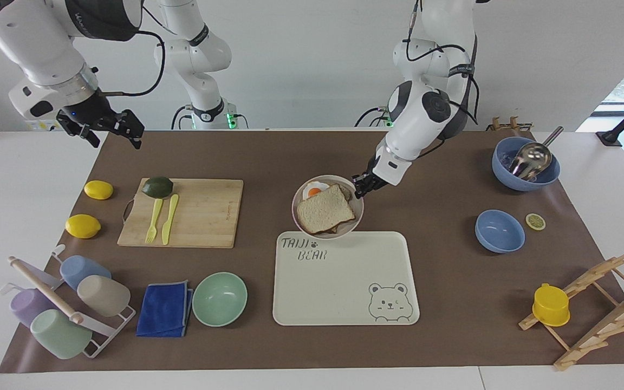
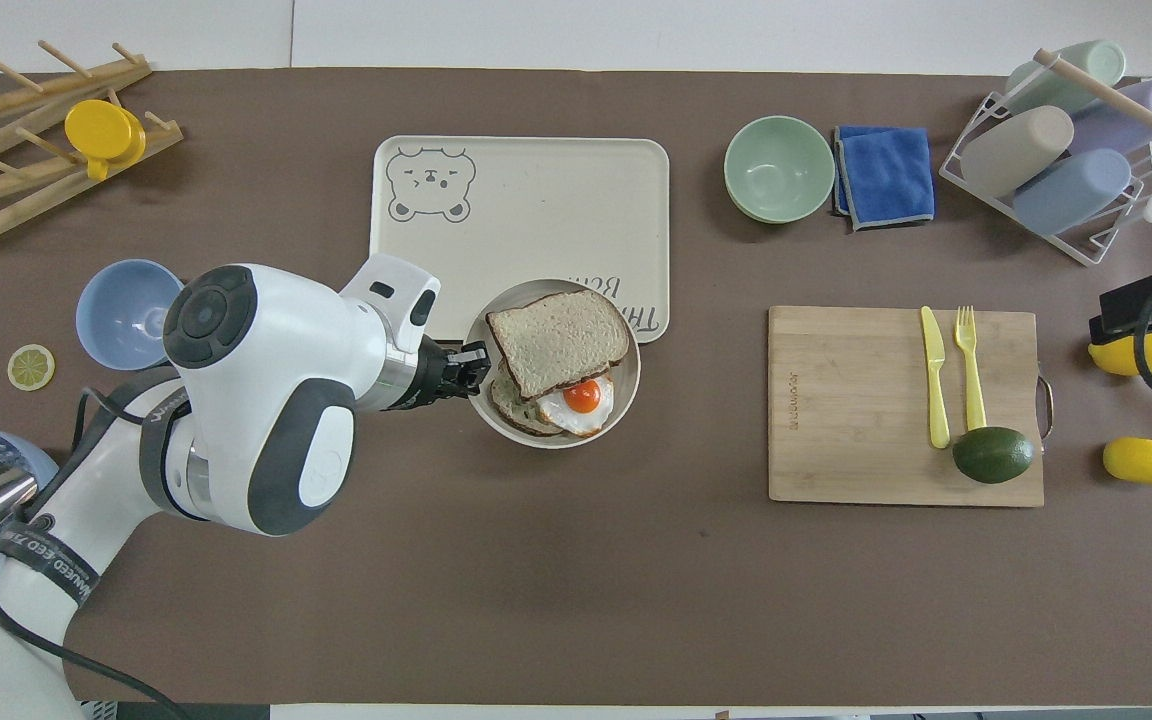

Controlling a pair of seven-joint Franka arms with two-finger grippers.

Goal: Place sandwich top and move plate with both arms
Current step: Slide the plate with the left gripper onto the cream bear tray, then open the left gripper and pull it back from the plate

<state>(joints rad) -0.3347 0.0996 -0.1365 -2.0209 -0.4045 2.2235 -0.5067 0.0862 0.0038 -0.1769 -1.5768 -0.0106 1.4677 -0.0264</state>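
Beige-grey round plate, pale speckled bread slice laid skewed over the fried egg, is clamped at its rim by the left gripper, over the cream bear tray's near edge. Plate should be kept level. Right gripper, jaws apart, waits over the counter corner.

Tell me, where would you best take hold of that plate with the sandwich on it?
By its low rim, from the side. The plate is flat and the sandwich top covers the middle, so only the edge is free. The left tool is shut on the rim at its own end.
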